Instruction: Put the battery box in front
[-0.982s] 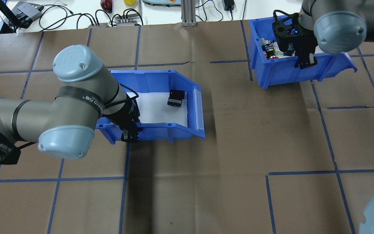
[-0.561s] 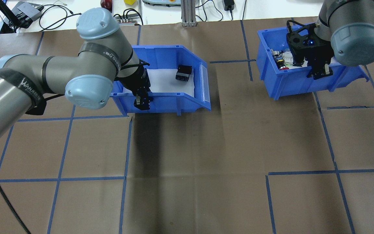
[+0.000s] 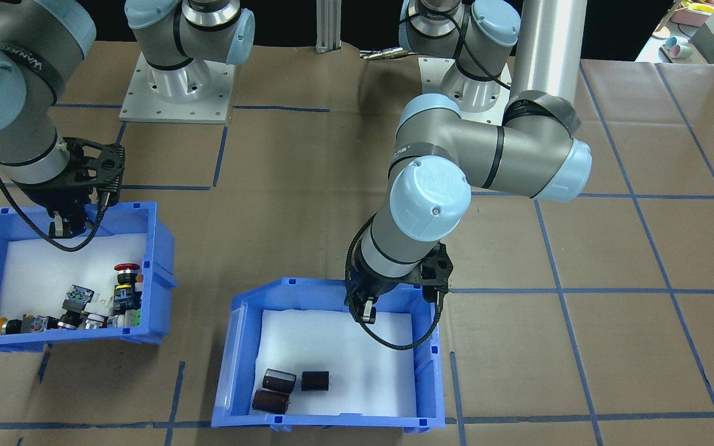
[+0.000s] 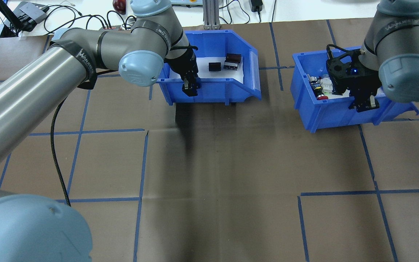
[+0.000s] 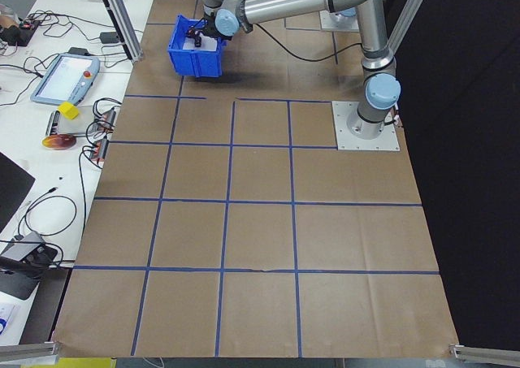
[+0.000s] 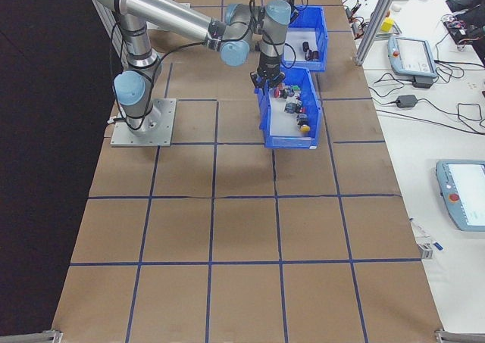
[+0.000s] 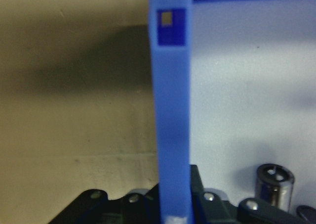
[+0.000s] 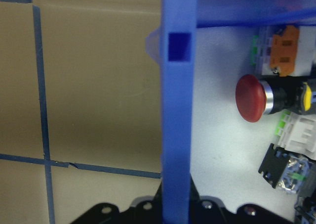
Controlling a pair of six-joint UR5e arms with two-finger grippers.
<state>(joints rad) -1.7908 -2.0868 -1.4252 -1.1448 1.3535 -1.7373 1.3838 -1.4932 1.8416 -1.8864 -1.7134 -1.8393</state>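
Your left gripper (image 4: pixel 190 88) has its fingers clamped on the near side wall of the battery box (image 4: pixel 209 95), one finger inside and one outside the wall. From there the wrist rises almost straight up, and the forearm sweeps back across the overhead view's left half, stretched far out toward the far edge of the desk (image 4: pixel 231 174). The box sits at that far edge, its white liner carrying three dark blocks (image 3: pixel 282 390) (the front-facing view shows all three clearly; from overhead they read as three small dark shapes).

Your right gripper (image 4: pixel 365 103) is likewise closed over the wall of the second blue bin (image 4: pixel 326 112), which holds the push-buttons (image 3: pixel 84 306), a red mushroom head among them. That arm's wrist is bent down over the bin with the elbow close above it.

The left wrist view gives you what the fixed cameras cannot: the blue wall running straight down between the finger bases, brown paper on one side, white liner and a metal-capped cylinder end on the other. The left side view shows the box as a small blue shape near the rail posts, with the gripper too small to judge.
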